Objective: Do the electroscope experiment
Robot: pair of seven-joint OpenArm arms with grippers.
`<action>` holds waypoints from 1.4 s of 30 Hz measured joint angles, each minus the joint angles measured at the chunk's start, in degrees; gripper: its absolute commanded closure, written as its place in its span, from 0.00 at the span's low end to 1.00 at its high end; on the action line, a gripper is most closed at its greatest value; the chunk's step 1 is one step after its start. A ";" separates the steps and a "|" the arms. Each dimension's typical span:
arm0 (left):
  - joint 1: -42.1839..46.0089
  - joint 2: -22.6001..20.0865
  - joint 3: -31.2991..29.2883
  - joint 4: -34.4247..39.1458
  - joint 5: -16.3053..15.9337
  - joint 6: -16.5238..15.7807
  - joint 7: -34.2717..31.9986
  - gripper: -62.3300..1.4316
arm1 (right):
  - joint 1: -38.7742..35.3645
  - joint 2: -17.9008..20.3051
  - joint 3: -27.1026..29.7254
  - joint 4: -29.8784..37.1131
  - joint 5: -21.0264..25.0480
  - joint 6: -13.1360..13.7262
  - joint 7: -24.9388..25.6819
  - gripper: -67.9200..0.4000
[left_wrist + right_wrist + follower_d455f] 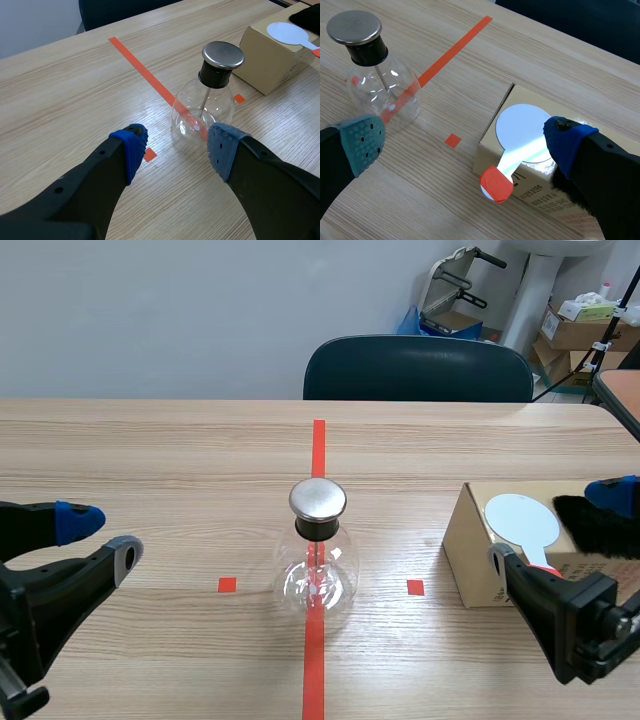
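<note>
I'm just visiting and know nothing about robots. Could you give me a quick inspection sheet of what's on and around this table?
Surface: wooden table with orange-red tape marks.
Job's things: glass flask with a metal cap, upright on the middle tape line; white paddle with a red-taped handle lying on a cardboard box, beside a black furry piece.
Clutter: nothing seen.
Tools: left tool open, holding nothing; right tool open by the box, holding nothing.
Cables: nothing seen on the table.
Surroundings: dark chair across the table; stored boxes by the wall.
</note>
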 measured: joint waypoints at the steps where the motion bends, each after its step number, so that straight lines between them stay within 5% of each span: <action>1: 0.00 0.00 0.00 0.00 0.00 0.00 0.00 0.51 | 0.00 0.00 0.00 0.00 -0.02 0.00 0.98 0.00; 36: 0.00 0.00 0.00 0.00 0.00 0.00 -0.02 0.51 | 0.15 0.00 0.00 0.00 -0.11 0.00 1.51 0.00; 42: 0.00 -0.17 0.02 0.00 0.00 0.00 -0.09 0.50 | 0.13 0.00 0.00 0.17 -9.55 0.87 1.95 0.00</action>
